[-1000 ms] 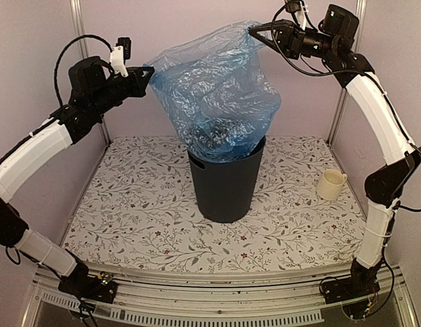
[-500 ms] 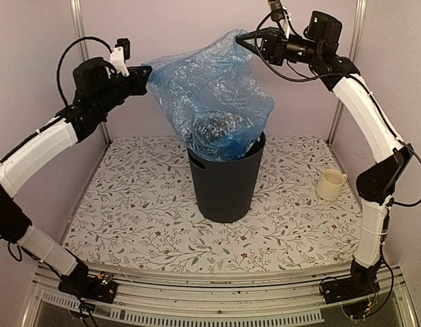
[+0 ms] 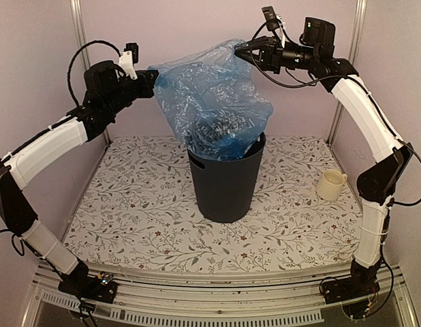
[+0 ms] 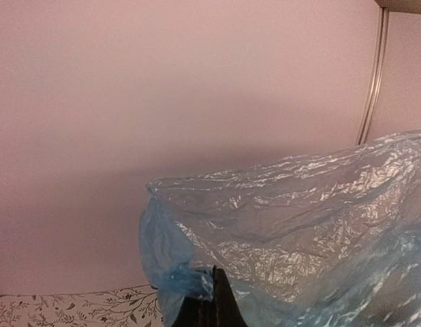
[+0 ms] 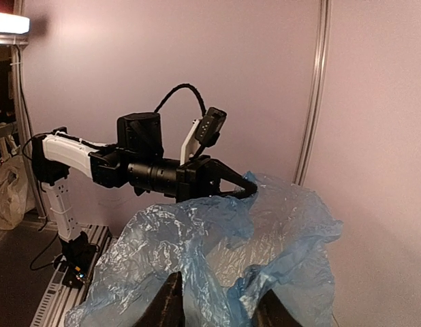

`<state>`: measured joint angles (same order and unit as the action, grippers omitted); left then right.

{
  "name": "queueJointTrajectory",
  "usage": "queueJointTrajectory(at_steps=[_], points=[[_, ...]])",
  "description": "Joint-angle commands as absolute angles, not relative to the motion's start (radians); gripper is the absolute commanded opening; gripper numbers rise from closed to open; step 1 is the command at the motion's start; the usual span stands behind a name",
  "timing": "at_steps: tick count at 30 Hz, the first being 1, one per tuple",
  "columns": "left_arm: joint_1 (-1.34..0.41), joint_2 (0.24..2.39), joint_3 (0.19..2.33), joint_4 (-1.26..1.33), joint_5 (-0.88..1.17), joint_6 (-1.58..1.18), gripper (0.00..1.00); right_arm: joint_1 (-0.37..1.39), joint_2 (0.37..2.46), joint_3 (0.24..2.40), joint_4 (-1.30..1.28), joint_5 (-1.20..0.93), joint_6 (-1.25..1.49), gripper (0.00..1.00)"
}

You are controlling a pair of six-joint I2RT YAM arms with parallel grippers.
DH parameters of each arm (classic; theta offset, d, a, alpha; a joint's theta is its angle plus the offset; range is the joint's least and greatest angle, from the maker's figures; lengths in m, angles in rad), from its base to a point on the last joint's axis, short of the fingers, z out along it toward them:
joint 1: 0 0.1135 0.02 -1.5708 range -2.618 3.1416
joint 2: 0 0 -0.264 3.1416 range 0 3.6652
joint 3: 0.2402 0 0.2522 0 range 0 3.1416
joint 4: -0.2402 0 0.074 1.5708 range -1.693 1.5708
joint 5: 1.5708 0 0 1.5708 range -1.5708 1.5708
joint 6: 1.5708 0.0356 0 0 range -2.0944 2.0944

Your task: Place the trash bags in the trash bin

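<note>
The light-blue translucent trash bag (image 3: 210, 102) is stretched high above the dark trash bin (image 3: 226, 184), and its lower end hangs inside the bin's mouth. My left gripper (image 3: 153, 76) is shut on the bag's upper left edge. In the left wrist view its closed fingertips (image 4: 212, 300) pinch a blue fold of the bag (image 4: 299, 225). My right gripper (image 3: 239, 50) is opening at the bag's upper right corner. In the right wrist view its fingers (image 5: 171, 303) stand a little apart with bunched bag (image 5: 217, 272) between them. The left gripper (image 5: 251, 191) shows there too.
A small cream mug (image 3: 331, 184) stands on the floral table cover (image 3: 129, 204) to the right of the bin. Pink walls and metal corner posts (image 3: 80, 41) close in the back and both sides.
Both grippers have moved inward toward each other. The right one went left and slightly down, so the bag's top is narrower. The bag's bottom stays in the bin.
</note>
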<state>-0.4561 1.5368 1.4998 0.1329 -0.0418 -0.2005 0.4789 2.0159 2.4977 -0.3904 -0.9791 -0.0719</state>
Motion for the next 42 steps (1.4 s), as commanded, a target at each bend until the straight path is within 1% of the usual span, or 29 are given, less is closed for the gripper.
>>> queueJointTrajectory(at_steps=[1, 3, 4, 8, 9, 12, 17, 21, 24, 26, 29, 32, 33, 35, 36, 39, 42], points=[[-0.447, 1.515, 1.468, 0.187, 0.015, -0.213, 0.00, 0.434, 1.919, 2.437, -0.455, -1.080, -0.071, 0.44], [-0.447, 1.513, 1.459, 0.193, 0.030, -0.214, 0.00, 0.402, 1.882, 2.382, -0.469, -1.118, -0.050, 0.66], [-0.448, 1.511, 1.454, 0.194, 0.032, -0.220, 0.00, 0.386, 1.860, 2.356, -0.489, -1.147, -0.056, 0.74], [-0.448, 1.481, 1.402, 0.210, 0.030, -0.247, 0.00, 0.293, 1.760, 2.226, -0.570, -1.279, -0.137, 0.97], [-0.449, 1.472, 1.392, 0.214, 0.028, -0.251, 0.00, 0.268, 1.737, 2.183, -0.576, -1.316, -0.140, 0.99], [-0.448, 1.461, 1.385, 0.212, 0.026, -0.253, 0.00, 0.198, 1.677, 2.110, -0.577, -1.347, -0.132, 0.99], [-0.448, 1.457, 1.388, 0.211, 0.038, -0.263, 0.00, 0.121, 1.593, 1.984, -0.581, -1.268, -0.150, 0.99], [-0.448, 1.442, 1.384, 0.215, 0.049, -0.271, 0.00, 0.109, 1.544, 1.887, -0.581, -1.202, -0.172, 1.00], [-0.449, 1.424, 1.379, 0.211, 0.074, -0.271, 0.00, 0.107, 1.520, 1.818, -0.582, -1.090, -0.183, 0.91], [-0.449, 1.410, 1.372, 0.202, 0.076, -0.270, 0.00, 0.106, 1.500, 1.761, -0.581, -1.017, -0.220, 0.87], [-0.449, 1.397, 1.363, 0.187, 0.088, -0.274, 0.00, 0.106, 1.480, 1.704, -0.597, -0.962, -0.293, 0.81], [-0.452, 1.390, 1.345, 0.191, 0.108, -0.296, 0.00, 0.106, 1.491, 1.692, -0.619, -0.951, -0.345, 0.71], [-0.454, 1.389, 1.336, 0.196, 0.111, -0.300, 0.00, 0.105, 1.500, 1.693, -0.619, -0.947, -0.347, 0.66], [-0.458, 1.387, 1.322, 0.207, 0.112, -0.308, 0.00, 0.111, 1.519, 1.698, -0.621, -0.950, -0.350, 0.52], [-0.459, 1.385, 1.316, 0.212, 0.112, -0.312, 0.00, 0.118, 1.529, 1.702, -0.625, -0.949, -0.355, 0.48], [-0.461, 1.377, 1.299, 0.224, 0.108, -0.318, 0.00, 0.151, 1.557, 1.712, -0.639, -0.932, -0.386, 0.39], [-0.463, 1.363, 1.281, 0.235, 0.104, -0.325, 0.00, 0.186, 1.579, 1.717, -0.639, -0.907, -0.396, 0.34]])
